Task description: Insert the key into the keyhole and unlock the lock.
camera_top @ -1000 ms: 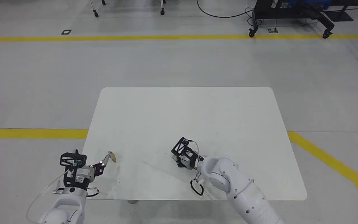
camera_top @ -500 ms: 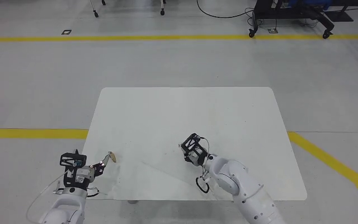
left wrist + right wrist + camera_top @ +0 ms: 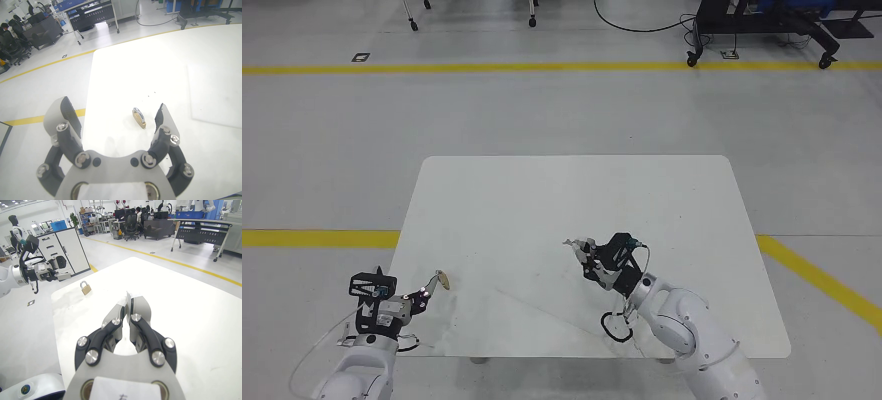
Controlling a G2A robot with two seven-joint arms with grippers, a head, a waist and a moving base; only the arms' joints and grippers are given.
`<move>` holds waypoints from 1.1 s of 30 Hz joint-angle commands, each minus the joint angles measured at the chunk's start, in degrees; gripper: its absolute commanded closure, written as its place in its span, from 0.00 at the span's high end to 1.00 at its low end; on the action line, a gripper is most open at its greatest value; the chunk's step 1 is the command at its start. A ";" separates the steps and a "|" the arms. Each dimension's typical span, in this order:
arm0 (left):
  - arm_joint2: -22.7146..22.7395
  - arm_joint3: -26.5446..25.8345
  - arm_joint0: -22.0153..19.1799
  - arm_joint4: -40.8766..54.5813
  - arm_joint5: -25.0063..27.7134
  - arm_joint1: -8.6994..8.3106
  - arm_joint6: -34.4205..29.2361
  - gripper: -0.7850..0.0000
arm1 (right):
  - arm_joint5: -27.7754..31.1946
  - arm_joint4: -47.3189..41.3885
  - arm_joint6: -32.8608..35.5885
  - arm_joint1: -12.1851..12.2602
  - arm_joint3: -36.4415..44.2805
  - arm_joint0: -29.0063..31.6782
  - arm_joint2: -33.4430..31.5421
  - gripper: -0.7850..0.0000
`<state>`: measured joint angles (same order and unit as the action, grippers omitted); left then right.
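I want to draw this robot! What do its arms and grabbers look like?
Smooth white arms with curly black cables. The left gripper and right gripper are grey metal with black links, shiny round screws and black pads.

There is one brass padlock [image 3: 442,279] and one small key [image 3: 128,297]. There is one white table [image 3: 642,190]. The grippers number two: one left gripper [image 3: 113,105] and one right gripper [image 3: 128,305].
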<state>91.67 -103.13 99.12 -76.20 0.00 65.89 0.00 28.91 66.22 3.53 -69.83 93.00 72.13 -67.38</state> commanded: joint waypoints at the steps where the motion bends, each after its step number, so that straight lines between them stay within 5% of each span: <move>1: 0.00 0.00 0.00 0.00 0.00 0.00 0.00 1.00 | -0.04 0.00 0.03 0.00 0.02 0.01 0.01 0.00; 7: 0.76 -0.84 1.17 -1.03 -0.95 0.02 1.99 1.00 | -0.04 0.00 0.03 0.00 0.02 0.01 0.01 0.00; 13: 4.79 -1.05 2.52 19.29 25.20 -0.90 -2.00 1.00 | -0.04 0.00 0.03 0.00 0.02 0.01 0.01 0.00; 21: -2.11 3.96 -6.64 40.47 41.87 -1.46 -18.69 1.00 | -0.04 0.00 0.03 0.00 0.02 0.01 0.01 0.00; 24: -5.01 4.70 -11.21 45.88 41.32 -1.73 -27.13 1.00 | -0.04 0.00 0.03 0.00 0.02 0.01 0.01 0.00; 33: -5.01 4.70 -11.21 45.88 41.32 -1.73 -27.13 1.00 | -0.04 0.00 0.03 0.00 0.02 0.01 0.01 0.00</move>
<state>86.66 -98.44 87.92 -30.33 41.32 64.16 -27.12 28.87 66.22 3.57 -69.83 93.02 72.14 -67.37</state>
